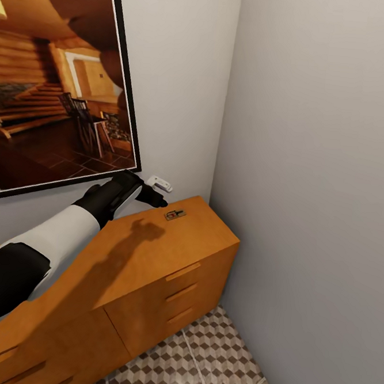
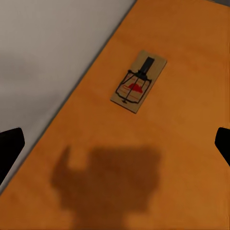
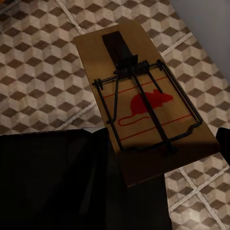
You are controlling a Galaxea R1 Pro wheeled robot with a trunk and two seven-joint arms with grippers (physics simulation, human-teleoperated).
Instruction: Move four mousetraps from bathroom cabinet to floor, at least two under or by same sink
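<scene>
- The cabinet (image 1: pixel 151 264) stands against the far wall in the room corner; its orange-brown top is bare except for one mousetrap.
- The visible drawers are shut, each with a slim bar handle; their contents are hidden.
- One mousetrap (image 1: pixel 174 214) lies flat on the cabinet top near its far right end, close to the back wall. In the left wrist view the same mousetrap (image 2: pixel 138 82) shows its dark wire and red mark, lying apart from the fingertips.
- The left gripper (image 1: pixel 151 196) hovers above the cabinet top, just left of that mousetrap and not touching it. Its fingers are spread wide, released, with nothing between them; only the dark fingertips (image 2: pixel 10 146) enter the left wrist view at the edges.
- The gripper's shadow (image 2: pixel 108 179) falls on the cabinet top near the mousetrap.
- A second mousetrap (image 3: pixel 146 103) is seen in the right wrist view above the bathroom floor (image 3: pixel 43 72), its near end overlapping dark gripper parts.
- The right gripper's fingers are largely cut off or lost in shadow; it is holding this mousetrap.
- A framed picture (image 1: pixel 56 77) hangs on the far wall, cut off at the left edge of the head view.
- A small white piece (image 1: pixel 160 183) sits on the left arm at its gripper; its kind is unclear.
</scene>
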